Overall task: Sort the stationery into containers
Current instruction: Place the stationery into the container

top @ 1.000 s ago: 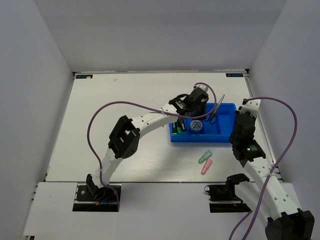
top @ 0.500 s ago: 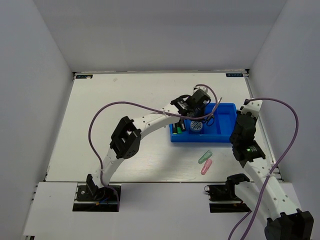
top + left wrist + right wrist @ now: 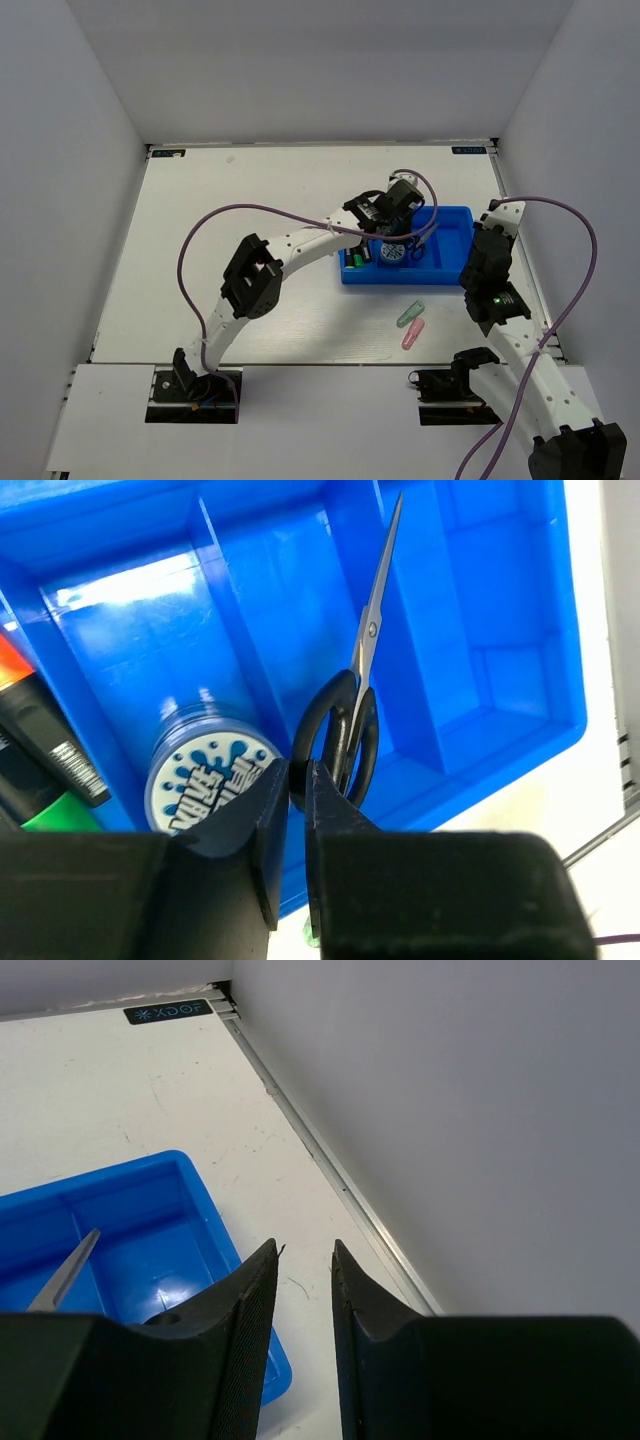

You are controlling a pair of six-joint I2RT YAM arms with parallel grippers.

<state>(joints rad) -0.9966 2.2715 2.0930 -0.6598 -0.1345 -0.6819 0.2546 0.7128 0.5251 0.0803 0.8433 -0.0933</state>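
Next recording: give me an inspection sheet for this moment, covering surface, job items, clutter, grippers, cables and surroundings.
Surface: white table, lightly scuffed.
Job's things: bin holds markers and disc in adjacent compartments; scissors are held over it, blades toward the back; green piece and pink piece lie on the table in front of the bin.
Clutter: nothing seen.
Grippers: left gripper shut on the scissors' handle; right gripper slightly open, empty, by the bin's right end.
Cables: purple cables loop above the table from both arms.
Surroundings: white walls on three sides.
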